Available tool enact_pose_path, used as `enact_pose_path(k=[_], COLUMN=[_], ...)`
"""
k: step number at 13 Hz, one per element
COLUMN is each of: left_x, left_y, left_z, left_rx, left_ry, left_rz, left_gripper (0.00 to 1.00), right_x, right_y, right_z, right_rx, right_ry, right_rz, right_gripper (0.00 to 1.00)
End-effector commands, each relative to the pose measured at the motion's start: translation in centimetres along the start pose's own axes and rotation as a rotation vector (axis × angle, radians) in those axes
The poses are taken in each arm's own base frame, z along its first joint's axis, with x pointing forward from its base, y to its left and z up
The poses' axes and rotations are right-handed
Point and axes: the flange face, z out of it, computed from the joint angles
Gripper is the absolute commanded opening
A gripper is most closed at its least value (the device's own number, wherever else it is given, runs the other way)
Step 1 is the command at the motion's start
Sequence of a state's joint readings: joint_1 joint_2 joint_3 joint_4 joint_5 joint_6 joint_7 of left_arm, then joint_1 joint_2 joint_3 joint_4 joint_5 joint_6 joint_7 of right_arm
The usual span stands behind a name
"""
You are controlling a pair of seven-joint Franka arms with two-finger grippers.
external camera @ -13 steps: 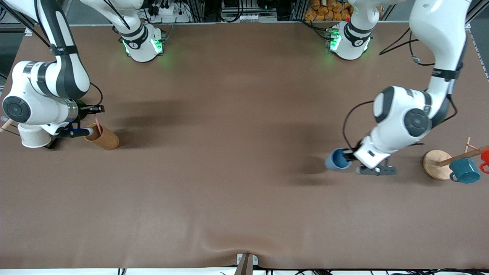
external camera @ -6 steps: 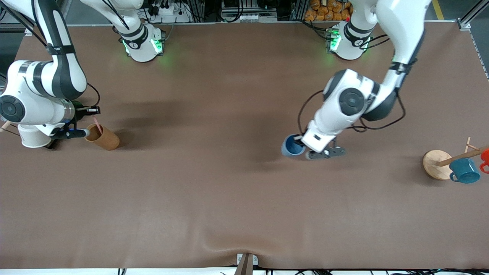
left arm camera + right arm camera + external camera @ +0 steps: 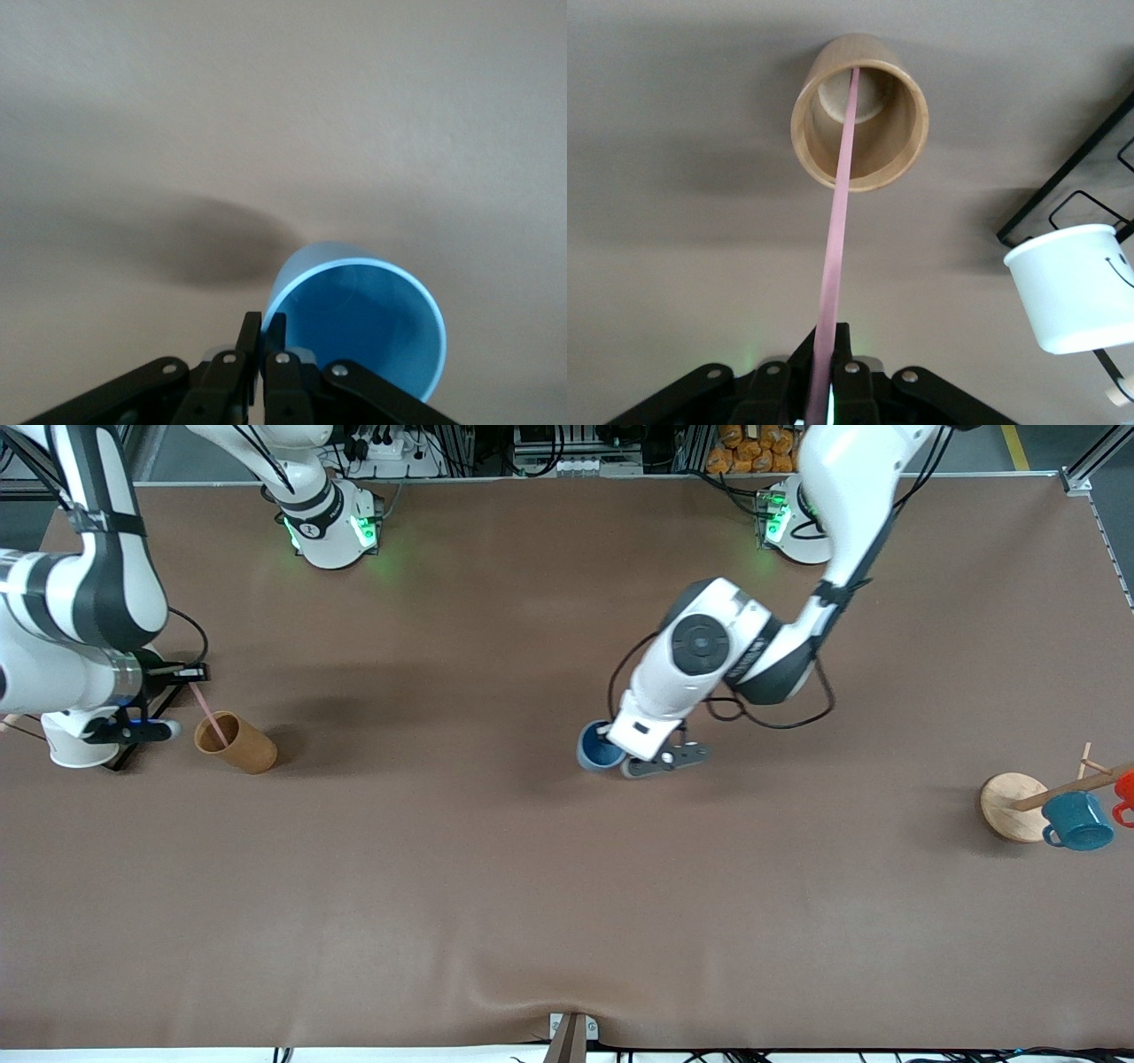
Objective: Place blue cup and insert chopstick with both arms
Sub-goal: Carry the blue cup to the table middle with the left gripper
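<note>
The left arm's black two-finger gripper (image 3: 620, 755) is hanging over the middle of the brown table (image 3: 567, 886), pinching between its closed fingers (image 3: 252, 341) the rim wall of the small light-blue handleless tumbler (image 3: 599, 747); the wrist view is showing one finger outside the wall and one inside, with the cup's open mouth (image 3: 359, 332) facing the camera and its shadow lying on the table surface below; whether the cup is touching the table cannot be told. The right arm's black gripper (image 3: 190, 674) is moving upward over the right arm's end of the table, its fingers closed on the upper end of the thin straight pale-pink chopstick (image 3: 209, 716); the chopstick (image 3: 837, 221) is running down at a slant from the fingers into the open mouth of the brown cylindrical wooden holder (image 3: 236, 742), and its lower end is sitting inside the holder (image 3: 861, 111). A white mug with a smiling face (image 3: 1070, 285) is hanging on a black wire rack (image 3: 1063, 190) just beside the holder; at the left arm's end of the table, a dark teal mug with a handle (image 3: 1076, 821) is hanging from a light-wood rack with a round base (image 3: 1010, 806), with a red object (image 3: 1124, 793) beside it at the frame edge.
</note>
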State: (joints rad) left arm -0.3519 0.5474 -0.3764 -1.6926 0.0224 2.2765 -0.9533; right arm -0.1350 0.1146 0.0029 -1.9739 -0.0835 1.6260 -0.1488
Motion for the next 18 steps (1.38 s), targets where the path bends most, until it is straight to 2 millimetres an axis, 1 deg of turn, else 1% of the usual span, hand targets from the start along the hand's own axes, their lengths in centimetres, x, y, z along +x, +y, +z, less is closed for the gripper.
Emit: enact_pose_path(k=[1, 2, 3, 6, 8, 9, 10, 11, 12, 13, 15, 16, 17, 18], left_x=[0.0, -0.9, -1.2, -2.2, -2.1, -2.0, -2.0, -2.1, -2.2, -2.1, -1.4, -0.4, 0.0, 1.1], left_y=[1.6, 2.5, 2.6, 3.3, 3.2, 3.1, 3.1, 3.1, 3.4, 3.6, 3.5, 2.8, 2.5, 1.4], left_z=[2.5, 3.2, 3.9, 4.4, 4.3, 4.3, 4.2, 4.1, 3.5, 2.3, -1.6, -4.0, -6.6, -9.2], left_rx=[0.035, 0.04, 0.051, 0.065, 0.095, 0.098, 0.097, 0.1, 0.092, 0.08, 0.046, 0.039, 0.028, 0.032], left_ry=[0.011, 0.011, 0.011, 0.024, 0.065, 0.068, 0.07, 0.074, 0.081, 0.094, 0.132, 0.149, 0.162, 0.177], left_rz=[-0.001, 0.012, 0.017, 0.042, 0.08, 0.067, 0.054, 0.053, 0.056, 0.049, 0.036, 0.013, 0.0, -0.025], left_gripper=[0.0, 0.0, 0.0, 0.0, 0.0, 0.09, 0.52, 1.0, 1.0, 1.0, 1.0, 1.0, 1.0, 1.0], right_x=[-0.4, -0.5, -0.8, -1.6, -2.2, -2.2, -2.2, -2.2, -2.2, -2.2, -1.8, -1.3, -0.7, -0.3], right_y=[0.0, -0.1, -0.2, -1.7, -3.1, -4.1, -5.3, -6.8, -7.9, -9.0, -11.2, -11.8, -13.0, -14.4], right_z=[-2.1, -3.0, -3.8, -6.8, -9.2, -10.1, -10.9, -11.9, -12.9, -13.6, -13.9, -13.7, -13.6, -13.8], right_rx=[-0.023, -0.028, -0.027, -0.064, -0.092, -0.127, -0.169, -0.197, -0.212, -0.226, -0.256, -0.264, -0.275, -0.29], right_ry=[-0.001, -0.001, -0.012, -0.026, -0.018, -0.007, 0.002, 0.016, 0.034, 0.047, 0.059, 0.059, 0.072, 0.087], right_rz=[-0.02, -0.031, -0.036, -0.057, -0.104, -0.147, -0.206, -0.271, -0.328, -0.38, -0.448, -0.481, -0.525, -0.572], right_gripper=[0.0, 0.0, 0.0, 0.0, 0.0, 0.0, 0.0, 0.0, 0.0, 0.0, 0.0, 0.0, 0.0, 0.0])
